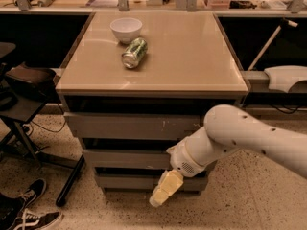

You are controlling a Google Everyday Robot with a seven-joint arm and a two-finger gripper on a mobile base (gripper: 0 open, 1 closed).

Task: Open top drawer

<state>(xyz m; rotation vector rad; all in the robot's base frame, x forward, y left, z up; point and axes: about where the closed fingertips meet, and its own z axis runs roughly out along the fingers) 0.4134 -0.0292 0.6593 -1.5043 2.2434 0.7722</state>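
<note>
Gripper (159, 197) hangs low, in front of the lowest of 3 grey fronts, holding nothing; it is fully open. Top drawer (120, 126) sits just under the tabletop (192, 66), above the gripper. Probably rigid, slides easily, smooth handleless panel: hook its upper edge at the dark gap. White bowl (125, 28) and tipped soda can (134, 52) could shift if jerked.

top drawer (124, 127) grey | claw (160, 195) cream, low front | can (134, 52) green | bowl (126, 29) white

Workshop corner under warm light.
Speckled floor (254, 200), tan-topped cabinet (192, 56) mid-room, cluttered bench (72, 4) behind, black chair (29, 76) and shoes (36, 219) at left; gripper (165, 189) low before cabinet front.
</note>
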